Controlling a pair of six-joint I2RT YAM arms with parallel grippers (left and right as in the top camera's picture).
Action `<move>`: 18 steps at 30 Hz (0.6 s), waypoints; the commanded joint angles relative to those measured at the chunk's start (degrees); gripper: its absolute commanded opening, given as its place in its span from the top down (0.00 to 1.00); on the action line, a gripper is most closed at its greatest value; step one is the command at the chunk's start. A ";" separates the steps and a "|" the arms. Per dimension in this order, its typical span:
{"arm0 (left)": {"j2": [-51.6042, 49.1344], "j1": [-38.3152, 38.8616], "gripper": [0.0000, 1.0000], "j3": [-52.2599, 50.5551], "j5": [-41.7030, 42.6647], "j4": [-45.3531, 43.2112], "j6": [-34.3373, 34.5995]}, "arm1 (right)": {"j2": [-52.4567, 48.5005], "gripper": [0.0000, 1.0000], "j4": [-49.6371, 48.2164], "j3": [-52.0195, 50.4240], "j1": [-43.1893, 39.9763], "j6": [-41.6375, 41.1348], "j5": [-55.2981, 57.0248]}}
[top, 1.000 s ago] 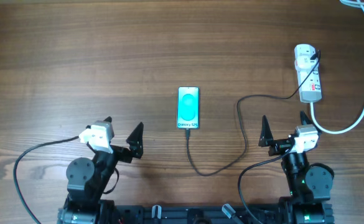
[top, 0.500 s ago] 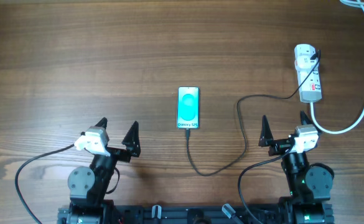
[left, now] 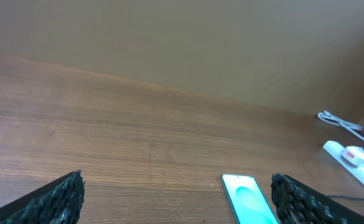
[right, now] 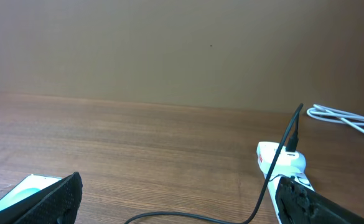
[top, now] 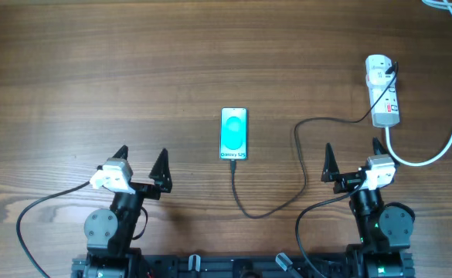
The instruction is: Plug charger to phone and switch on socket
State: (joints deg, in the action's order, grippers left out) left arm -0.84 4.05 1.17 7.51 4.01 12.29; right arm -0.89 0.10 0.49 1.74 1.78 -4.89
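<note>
I hold left gripper (top: 141, 158) and right gripper (top: 352, 154) back, fingers spread and empty; charger (top: 234, 177) looks seated in phone (top: 234, 133); socket (top: 385, 104) switch unreadable.

table (top: 133, 69): you have brown wood planks, grain running left to right from overhead, a paler streak at your near-left corner | wall (left: 231, 37): plain tan, meets the table's far edge in both wrist views
</note>
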 commanded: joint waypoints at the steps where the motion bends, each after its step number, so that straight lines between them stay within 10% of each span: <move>1: 0.70 -0.33 0.00 -0.81 -0.55 -0.17 -5.35 | 0.68 0.00 -0.15 -0.17 0.28 -0.31 0.57; 18: 0.70 -0.31 0.00 -0.81 -3.98 0.35 -15.10 | 0.46 0.00 -0.17 -0.17 0.28 -0.31 0.55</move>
State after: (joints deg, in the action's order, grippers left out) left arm -0.82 4.05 1.08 4.14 4.29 2.17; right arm -0.89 0.10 0.49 1.74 1.80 -4.89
